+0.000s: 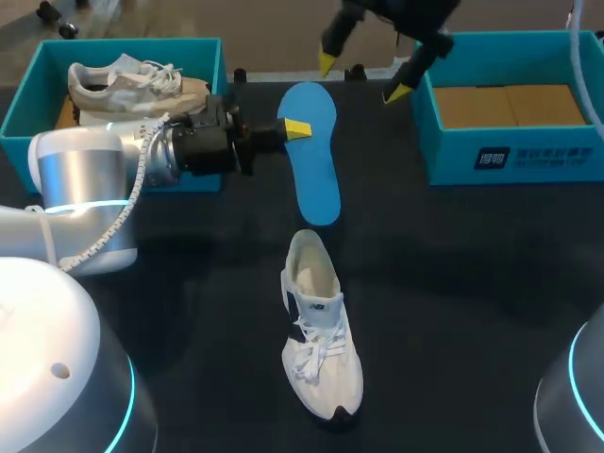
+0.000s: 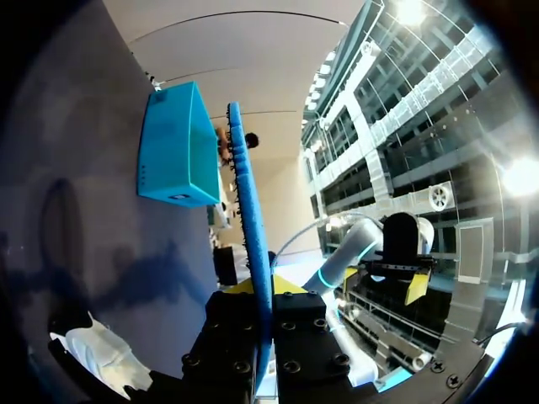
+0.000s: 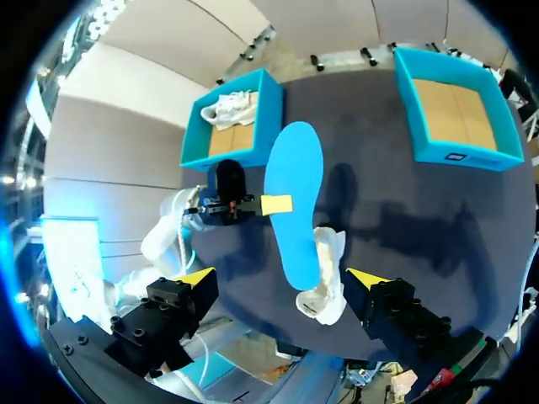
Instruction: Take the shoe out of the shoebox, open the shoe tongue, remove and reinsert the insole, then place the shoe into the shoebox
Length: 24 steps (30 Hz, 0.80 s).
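shoebox (image 1: 21, 109) at left: shoe (image 1: 123, 83) inside | left hand (image 1: 294, 127) pinching insole (image 1: 311, 175) | right hand (image 1: 361, 78) spread

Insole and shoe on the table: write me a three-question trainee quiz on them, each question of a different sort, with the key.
1. True or false: the blue insole sits inside the white shoe.
2. Which gripper grips the insole? A) the left gripper B) the right gripper C) neither
3. Fill in: the second shoe lies in the ___ shoebox, as the head view shows it.

Key
1. False: the insole is outside the shoe, which lies on the table.
2. A: the left gripper's fingers clamp the insole, and the right gripper hangs open.
3. left
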Available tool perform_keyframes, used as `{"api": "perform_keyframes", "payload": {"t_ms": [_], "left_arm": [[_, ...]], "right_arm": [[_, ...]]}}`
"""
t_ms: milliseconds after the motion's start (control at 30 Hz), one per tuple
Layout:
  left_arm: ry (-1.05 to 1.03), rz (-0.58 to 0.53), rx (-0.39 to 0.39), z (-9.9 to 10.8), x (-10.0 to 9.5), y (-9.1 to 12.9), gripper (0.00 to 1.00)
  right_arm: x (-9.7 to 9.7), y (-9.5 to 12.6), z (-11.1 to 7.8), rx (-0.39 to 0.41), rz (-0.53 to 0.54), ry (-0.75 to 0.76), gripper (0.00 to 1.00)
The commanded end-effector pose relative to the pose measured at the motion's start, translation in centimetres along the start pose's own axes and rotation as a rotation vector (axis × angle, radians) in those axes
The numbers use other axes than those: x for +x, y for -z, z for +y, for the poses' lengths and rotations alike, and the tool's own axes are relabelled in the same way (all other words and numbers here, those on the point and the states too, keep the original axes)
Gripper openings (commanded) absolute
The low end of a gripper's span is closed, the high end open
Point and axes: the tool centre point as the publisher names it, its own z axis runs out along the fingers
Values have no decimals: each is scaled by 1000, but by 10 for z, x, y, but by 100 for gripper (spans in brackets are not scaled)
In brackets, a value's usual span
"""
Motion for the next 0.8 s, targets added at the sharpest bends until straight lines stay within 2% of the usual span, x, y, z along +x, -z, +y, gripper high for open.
{"api": "perform_keyframes", "payload": {"t_ms": [33, 267, 433, 800], "left_arm": [[0, -1, 4, 1, 0, -1, 0], [0, -1, 4, 1, 0, -1, 0], [0, -1, 4, 1, 0, -1, 0], [0, -1, 4, 1, 0, -1, 0]], "right_arm": [[-13, -2, -4, -4, 463, -1, 100], [-25, -12, 0, 18, 603, -4, 100], [-38, -21, 3, 11, 743, 0, 100], [-57, -29, 8, 4, 906, -22, 100]]}}
